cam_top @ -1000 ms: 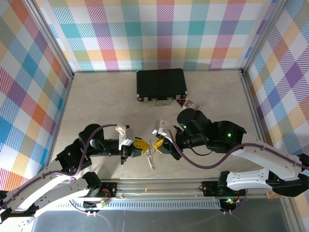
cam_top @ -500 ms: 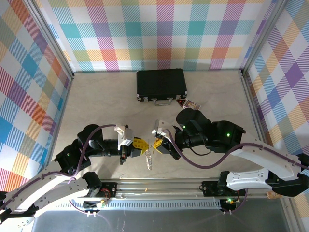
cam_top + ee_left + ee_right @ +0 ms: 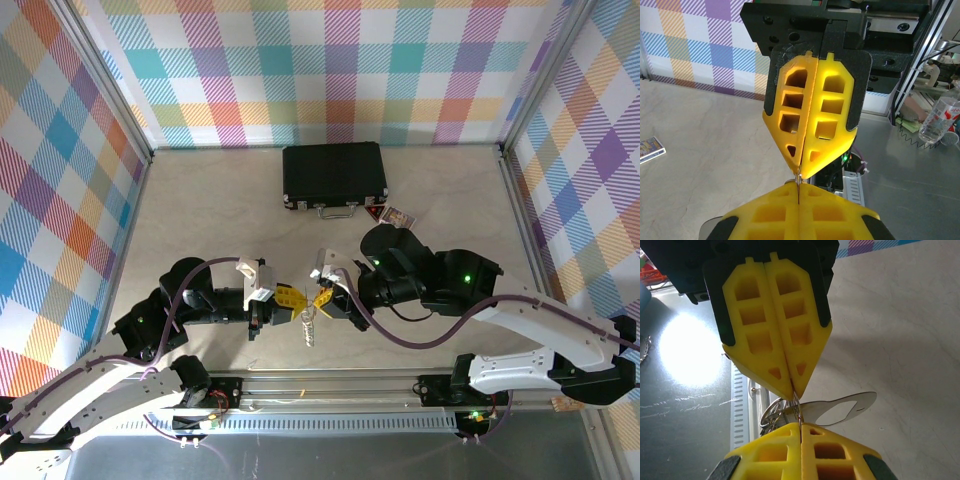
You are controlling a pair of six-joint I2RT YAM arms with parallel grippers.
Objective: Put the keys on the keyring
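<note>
My left gripper (image 3: 292, 298) and right gripper (image 3: 325, 298) meet tip to tip above the table's front middle, both shut. A thin silvery keyring (image 3: 798, 409) runs between the two pairs of yellow tips, and each pair pinches it. From it hang a flat silver tag with a cut-out (image 3: 840, 409) and smaller rings (image 3: 769, 416). From above, the bunch (image 3: 308, 326) dangles straight down. In the left wrist view only a sliver of the ring (image 3: 798, 175) shows between my left gripper (image 3: 798, 187) and the right one's fingers (image 3: 812, 115). The keys are hidden in the bunch.
A closed black case (image 3: 334, 176) lies at the back middle of the table, with a small card (image 3: 396, 214) just right of its front. The rail (image 3: 330, 385) carrying both arm bases runs along the near edge. Plaid walls enclose the other three sides.
The hanging bunch has swung from slanting right to hanging straight down. The right gripper has edged slightly left toward the left one. Both grippers stay shut.
</note>
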